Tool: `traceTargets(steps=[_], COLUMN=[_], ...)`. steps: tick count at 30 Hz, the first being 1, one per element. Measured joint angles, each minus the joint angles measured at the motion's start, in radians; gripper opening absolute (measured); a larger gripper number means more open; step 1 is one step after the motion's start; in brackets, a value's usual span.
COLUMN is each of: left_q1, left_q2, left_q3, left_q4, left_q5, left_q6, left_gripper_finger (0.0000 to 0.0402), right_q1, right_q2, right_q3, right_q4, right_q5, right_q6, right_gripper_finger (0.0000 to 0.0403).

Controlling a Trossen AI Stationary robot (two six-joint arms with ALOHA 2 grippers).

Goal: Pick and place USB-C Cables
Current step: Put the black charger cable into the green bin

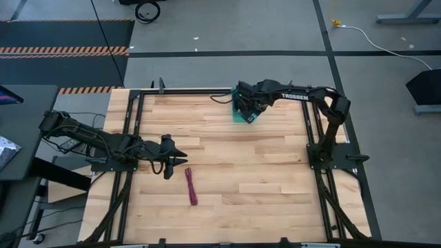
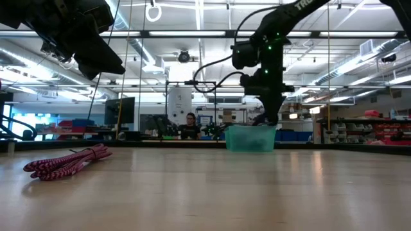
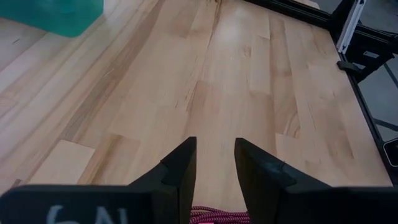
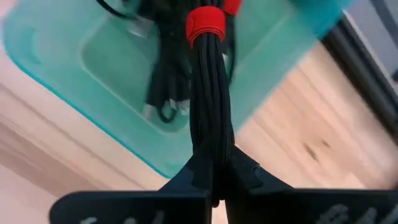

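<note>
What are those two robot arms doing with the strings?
They are sorting cables. The right gripper is shut on a black cable with a red tie, holding it over the teal bin at the far side of the table, where other black cables already lie. The left gripper is open above the purple-magenta cable, which lies on the wood, not picked up yet.

"TROSSEN" in white letters on right arm, high view. No other legible text.
</note>
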Motion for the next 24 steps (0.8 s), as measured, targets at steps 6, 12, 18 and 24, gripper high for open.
traceTargets(steps=[6, 12, 18, 24], left_q1=[0.000, 0.000, 0.000, 0.000], left_q2=[0.000, 0.000, 0.000, 0.000], left_q3=[0.000, 0.000, 0.000, 0.000], left_q4=[0.000, 0.000, 0.000, 0.000], left_q5=[0.000, 0.000, 0.000, 0.000], left_q6=[0.000, 0.000, 0.000, -0.001], left_gripper_finger=[0.0117, 0.0117, 0.0117, 0.0117], right_q1=[0.000, 0.000, 0.000, 0.024], right_q2=[0.000, 0.000, -0.002, -0.043], right_q3=[-0.074, -0.082, -0.077, -0.042], right_q4=[0.168, 0.189, 0.140, 0.136], right_q5=[-0.048, -0.052, -0.018, 0.104], right_q6=[-0.002, -0.031, -0.084, -0.138], right_gripper_finger=[0.0063, 0.0098, 0.0108, 0.0107])
